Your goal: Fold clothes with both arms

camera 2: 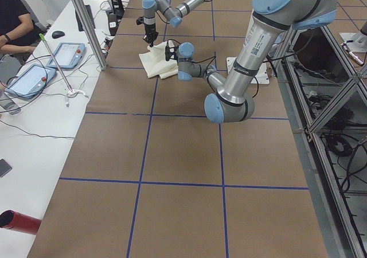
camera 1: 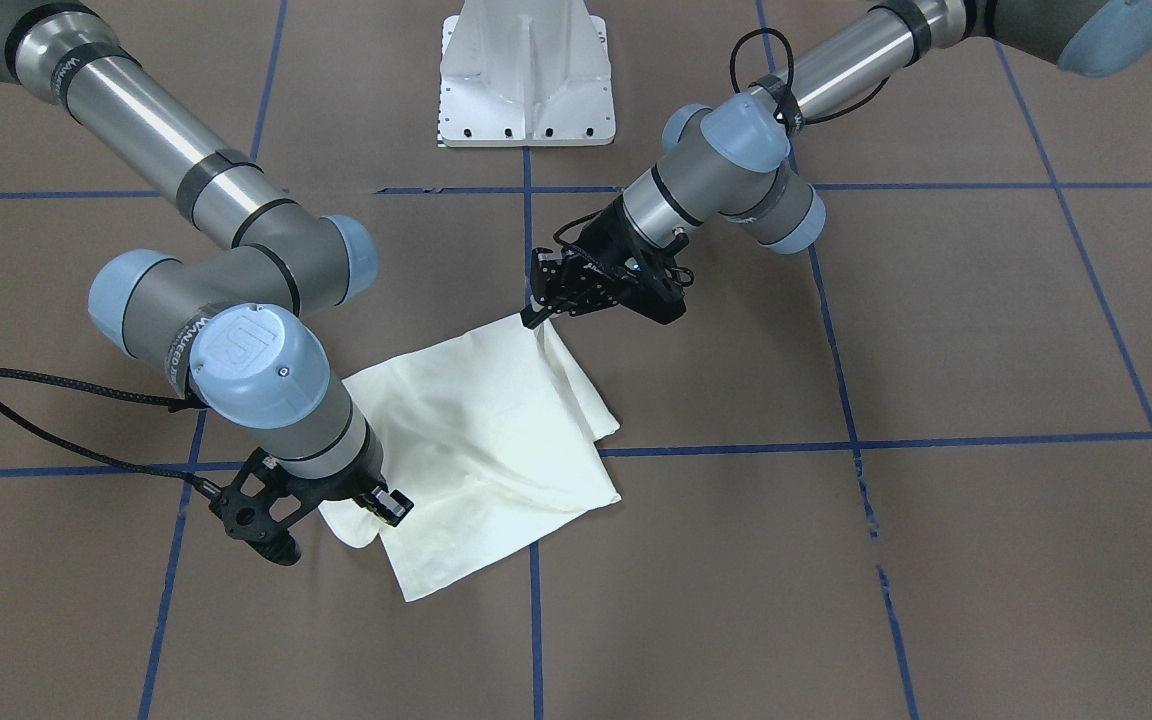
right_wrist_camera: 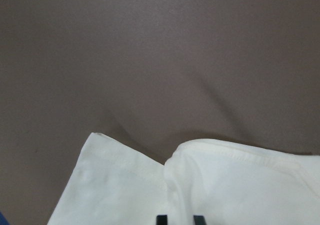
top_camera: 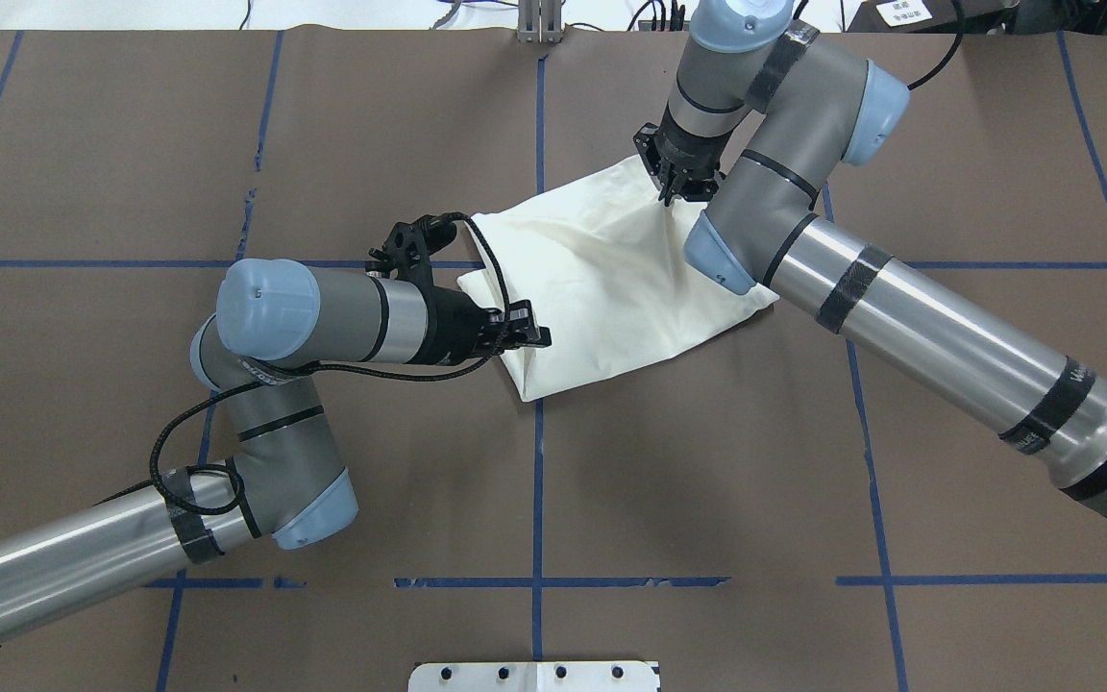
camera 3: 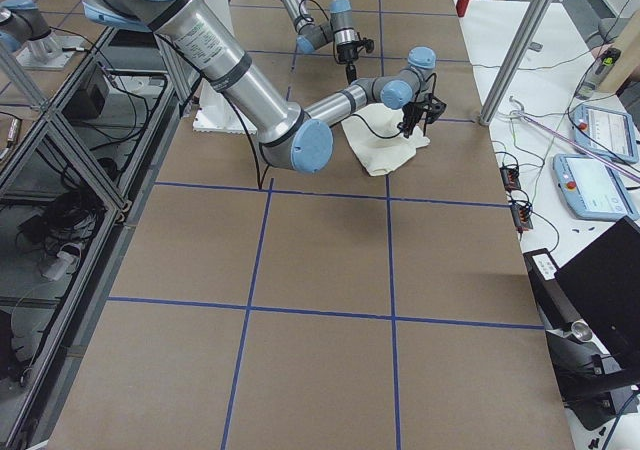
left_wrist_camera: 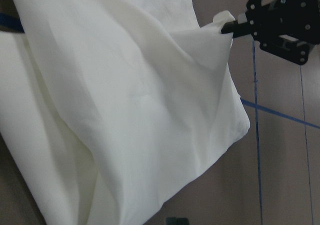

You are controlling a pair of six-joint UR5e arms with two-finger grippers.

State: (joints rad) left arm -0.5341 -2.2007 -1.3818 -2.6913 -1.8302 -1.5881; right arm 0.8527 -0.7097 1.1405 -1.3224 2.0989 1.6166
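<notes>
On the brown counter point(camera 1: 836, 560), in the front view, the cream T-shirt point(camera 1: 481, 430) lies folded to a rough rectangle near the middle, plain side up. The left tool point(camera 1: 539, 317) is shut above the far corner. From overhead, the right tool point(top_camera: 671, 195) points down onto the far right corner. The left wrist view shows that tool opening at a raised peak of cloth. For a clean fold, I judge both corners should rise together, keep the cloth taut between them, and land edge on edge.

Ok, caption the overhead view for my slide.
Left tool and right tool at opposite sides of a folded cream shirt.
</notes>
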